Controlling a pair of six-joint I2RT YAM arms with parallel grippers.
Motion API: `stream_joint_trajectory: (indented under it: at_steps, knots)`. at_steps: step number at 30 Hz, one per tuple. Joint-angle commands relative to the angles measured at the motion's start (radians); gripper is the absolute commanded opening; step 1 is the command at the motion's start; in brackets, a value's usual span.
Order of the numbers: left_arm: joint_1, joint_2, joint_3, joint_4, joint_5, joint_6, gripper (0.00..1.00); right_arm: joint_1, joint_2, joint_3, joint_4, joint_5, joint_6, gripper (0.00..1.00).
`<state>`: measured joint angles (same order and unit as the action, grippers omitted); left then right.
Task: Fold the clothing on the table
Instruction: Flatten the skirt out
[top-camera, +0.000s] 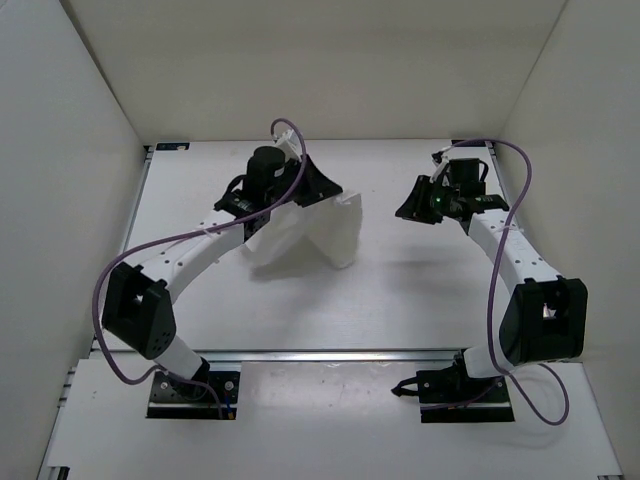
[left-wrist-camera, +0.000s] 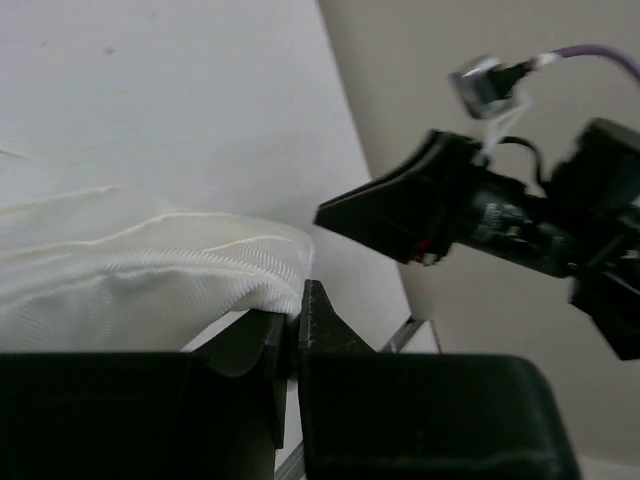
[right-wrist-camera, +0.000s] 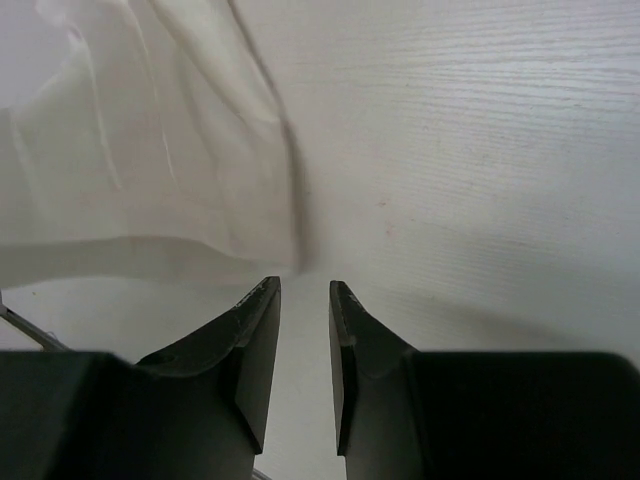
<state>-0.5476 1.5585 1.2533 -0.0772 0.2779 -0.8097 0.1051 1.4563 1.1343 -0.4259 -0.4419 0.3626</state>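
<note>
Right up close, the left gripper (left-wrist-camera: 297, 305) has its two black fingers pressed nearly together. A bunched edge of the clothing (left-wrist-camera: 150, 270) runs straight into the slit between them, so that's a pinch on the fabric. Looking down from above, the white garment hangs off that pincer, lifted at its far end. It drapes down onto the table (top-camera: 400, 290) in a loose tent just left of centre, partly under the left arm's wrist.

Over on the other side, the right gripper (right-wrist-camera: 305, 290) stands a little ajar, with a narrow gap between its fingers and nothing in it. It sits over bare tabletop, and the cloth's edge lies beyond its tips and off to the left. From overhead there's clear table between that pincer and the garment's right side.
</note>
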Motion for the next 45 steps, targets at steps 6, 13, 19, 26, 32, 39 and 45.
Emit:
stream_joint_trajectory:
  at_steps: [6,13,19,26,32,39,45]
  knots:
    - [0.319,-0.286,-0.119,0.024,0.038,-0.022,0.0,-0.039,-0.057,0.012,0.009,0.028,-0.004,0.26]
    - [0.245,-0.491,-0.42,-0.024,0.133,0.011,0.0,-0.05,-0.044,-0.01,-0.011,0.016,0.005,0.52]
    - [0.278,-0.564,-0.505,-0.09,0.123,0.012,0.0,-0.033,-0.034,-0.016,0.035,-0.021,0.048,0.66]
    - [0.469,-0.465,-0.223,-0.314,-0.178,0.107,0.0,-0.027,-0.053,-0.037,0.05,-0.046,0.053,0.67]
    - [0.603,-0.333,0.206,-0.446,-0.405,0.13,0.0,-0.076,-0.099,-0.034,0.03,-0.055,0.029,0.67]
    - [0.431,-0.152,0.466,-0.175,-0.134,0.164,0.0,-0.172,-0.145,-0.057,0.053,-0.077,0.009,0.66]
    - [0.129,-0.17,0.019,0.008,-0.089,0.08,0.0,-0.174,-0.169,-0.089,0.038,-0.061,-0.007,0.67]
